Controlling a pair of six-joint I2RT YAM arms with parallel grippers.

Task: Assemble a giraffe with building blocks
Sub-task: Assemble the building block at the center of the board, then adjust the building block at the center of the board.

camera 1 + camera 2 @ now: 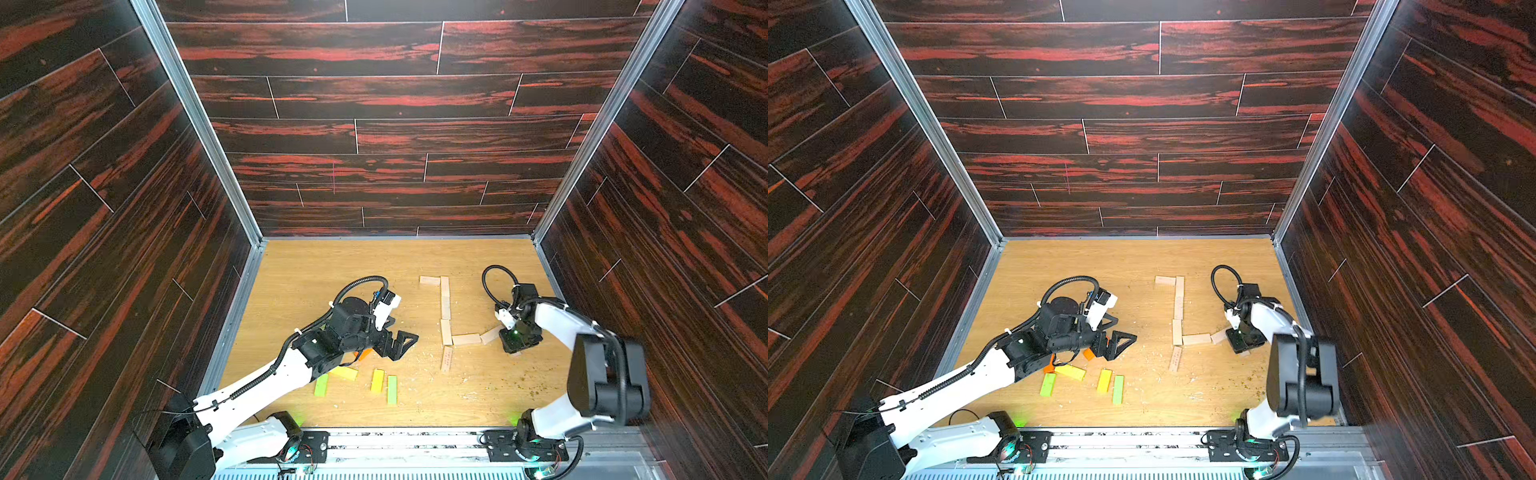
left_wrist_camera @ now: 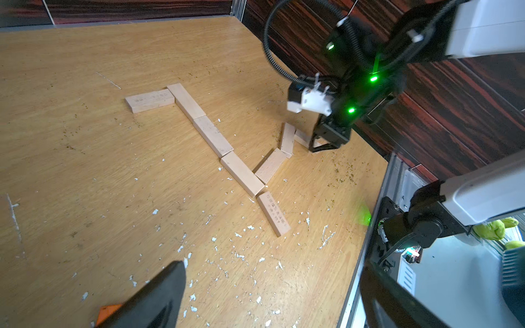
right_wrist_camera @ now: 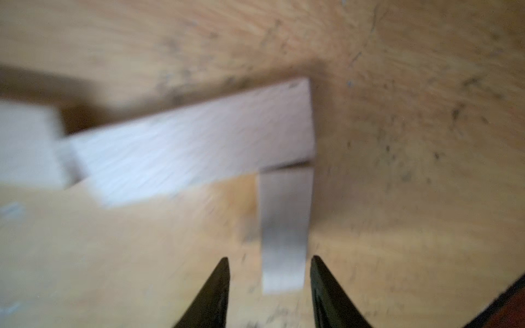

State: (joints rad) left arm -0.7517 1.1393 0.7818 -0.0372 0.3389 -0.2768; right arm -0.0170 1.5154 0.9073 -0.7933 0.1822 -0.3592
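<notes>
At the right gripper (image 3: 270, 259): jaws apart, one tip on each side of a short pale plank (image 3: 284, 227); it lies flat on the table (image 3: 397, 198), not clamped; its far end meets a tilted plank (image 3: 193, 142); the view is blurred
Left gripper (image 1: 405, 348): jaws wide apart, nothing between them; held well above the table
Pale row (image 1: 445, 307): four planks end to end, a head plank (image 1: 429, 281) at the far end; a body plank (image 1: 466, 339) branches toward the right gripper
Coloured planks: green plank (image 1: 321, 385), yellow plank (image 1: 344, 372), lying near the left arm
</notes>
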